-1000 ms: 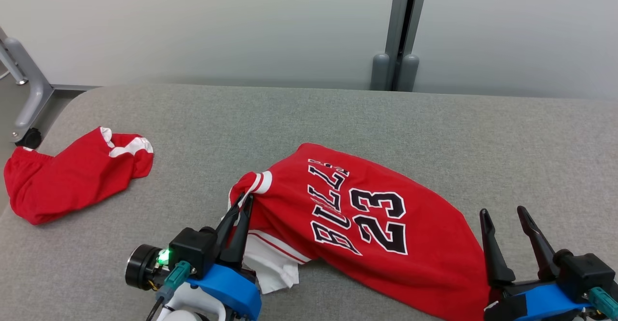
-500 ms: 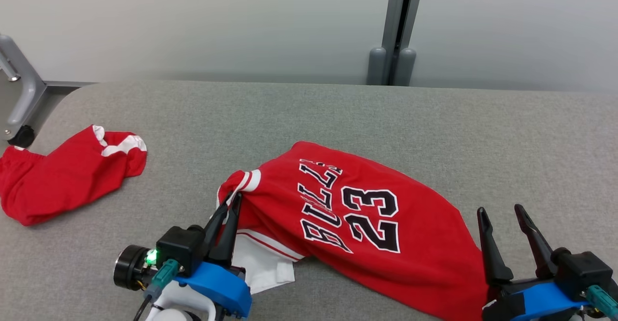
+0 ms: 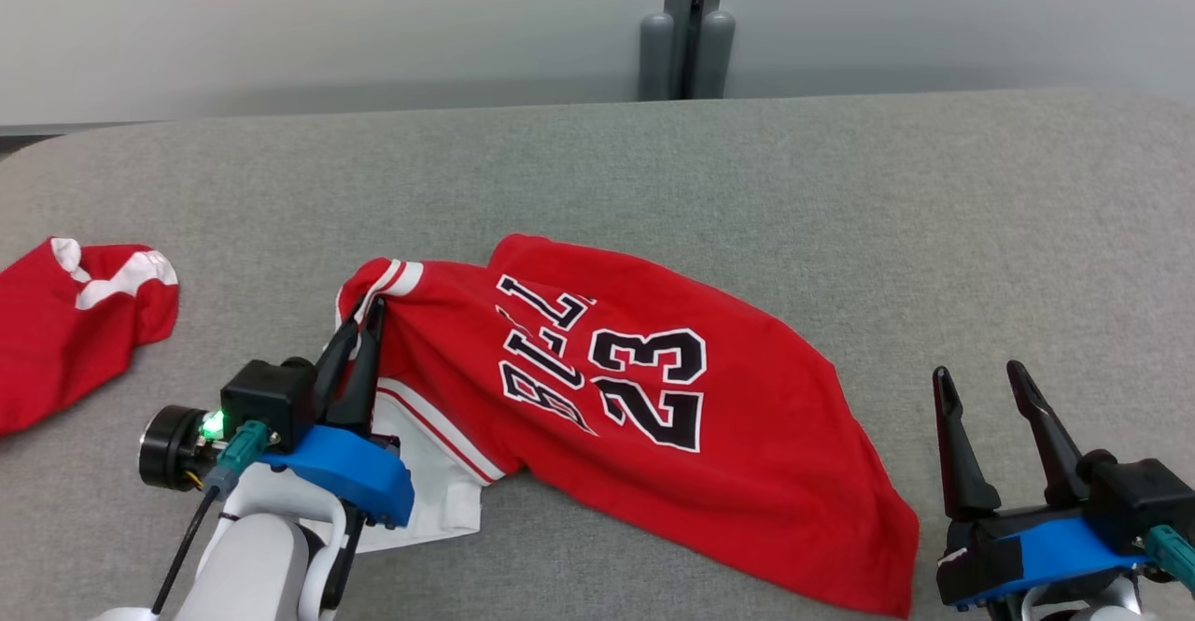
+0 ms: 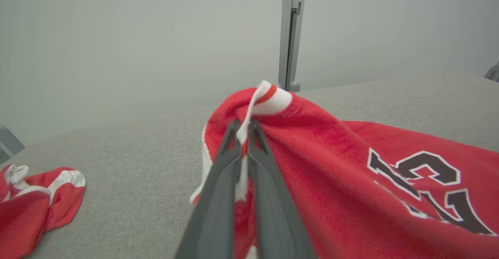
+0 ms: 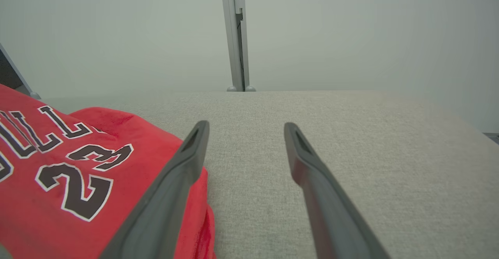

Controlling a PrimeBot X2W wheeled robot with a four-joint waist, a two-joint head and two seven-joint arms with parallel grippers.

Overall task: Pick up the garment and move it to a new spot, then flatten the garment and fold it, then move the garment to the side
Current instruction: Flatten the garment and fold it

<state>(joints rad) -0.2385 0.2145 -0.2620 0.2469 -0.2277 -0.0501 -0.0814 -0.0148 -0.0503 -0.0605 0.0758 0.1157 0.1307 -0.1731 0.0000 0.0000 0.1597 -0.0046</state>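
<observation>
The garment [image 3: 653, 416] is a red jersey with black "23" lettering, lying crumpled across the middle of the grey table. My left gripper [image 3: 366, 315] is shut on its red-and-white striped edge at the garment's left end. In the left wrist view that trim stands up pinched between the fingertips of the left gripper [image 4: 243, 124], with the garment [image 4: 331, 165] spreading to the right. My right gripper [image 3: 980, 374] stands open just right of the garment's hem, holding nothing. In the right wrist view the right gripper [image 5: 245, 126] points over bare table, the garment [image 5: 58, 165] beside its left finger.
A second red and white cloth [image 3: 65, 322] lies bunched at the table's left edge, also visible as the cloth [image 4: 31, 196] in the left wrist view. The grey padded table [image 3: 840, 210] stretches right and back to a pale wall with a grey post [image 3: 686, 23].
The whole head picture has shifted left and up, so the camera has moved. My left gripper stays shut on the striped edge. The right gripper stays open.
</observation>
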